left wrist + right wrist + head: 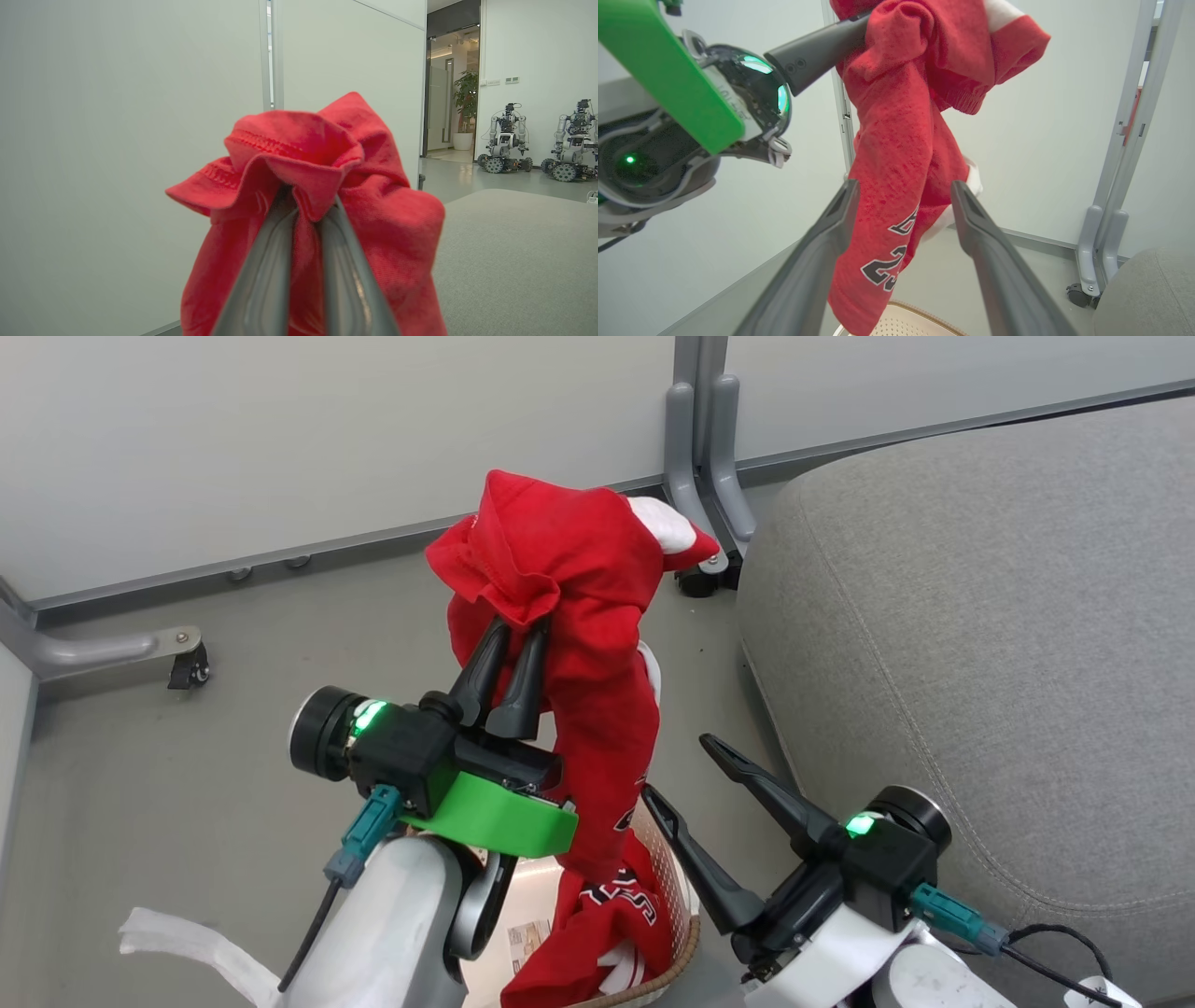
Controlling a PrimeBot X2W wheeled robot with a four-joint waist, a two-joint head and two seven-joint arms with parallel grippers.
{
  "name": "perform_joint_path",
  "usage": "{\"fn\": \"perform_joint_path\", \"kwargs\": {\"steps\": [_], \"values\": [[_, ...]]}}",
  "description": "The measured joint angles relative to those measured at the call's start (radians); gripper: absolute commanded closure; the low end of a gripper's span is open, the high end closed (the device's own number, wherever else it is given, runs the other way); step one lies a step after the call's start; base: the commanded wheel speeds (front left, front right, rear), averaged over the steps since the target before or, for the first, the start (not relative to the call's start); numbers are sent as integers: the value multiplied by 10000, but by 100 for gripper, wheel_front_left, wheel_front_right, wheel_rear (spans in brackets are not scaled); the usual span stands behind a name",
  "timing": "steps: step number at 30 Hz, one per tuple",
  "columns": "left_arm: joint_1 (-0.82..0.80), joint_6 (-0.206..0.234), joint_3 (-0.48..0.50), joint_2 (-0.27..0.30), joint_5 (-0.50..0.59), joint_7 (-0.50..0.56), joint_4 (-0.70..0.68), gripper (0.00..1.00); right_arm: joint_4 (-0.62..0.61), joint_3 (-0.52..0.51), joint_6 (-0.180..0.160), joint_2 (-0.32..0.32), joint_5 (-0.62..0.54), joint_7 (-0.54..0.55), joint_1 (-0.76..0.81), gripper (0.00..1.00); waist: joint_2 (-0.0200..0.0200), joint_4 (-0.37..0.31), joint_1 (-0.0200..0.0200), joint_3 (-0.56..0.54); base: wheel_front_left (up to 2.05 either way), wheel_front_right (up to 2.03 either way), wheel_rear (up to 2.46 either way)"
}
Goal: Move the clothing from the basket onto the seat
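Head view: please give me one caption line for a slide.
Left gripper holds red clothing up over the basket, beside the grey seat; right gripper open.

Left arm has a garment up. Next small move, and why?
Probably swing the left gripper right, toward the seat: it is shut on the garment, which hangs over the basket; the right gripper is open.

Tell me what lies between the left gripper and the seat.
Head view: the red garment hanging from the left gripper, then bare floor up to the seat.
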Motion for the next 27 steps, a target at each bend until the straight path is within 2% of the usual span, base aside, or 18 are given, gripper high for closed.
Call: {"fn": "perform_joint_path", "kwargs": {"steps": [11, 27], "values": [[-118, 15, -627, 2, -144, -2, -38, 100, 1141, 800, 0, -42, 579, 0, -986, 0, 0, 368, 0, 5, 0, 0, 0], [-373, 15, -1766, 2, -272, 0, 42, 100, 2416, 1005, 0, 291, 593, 0, -1990, 0, 0, 717, 1, 80, 0, 0, 0]]}}
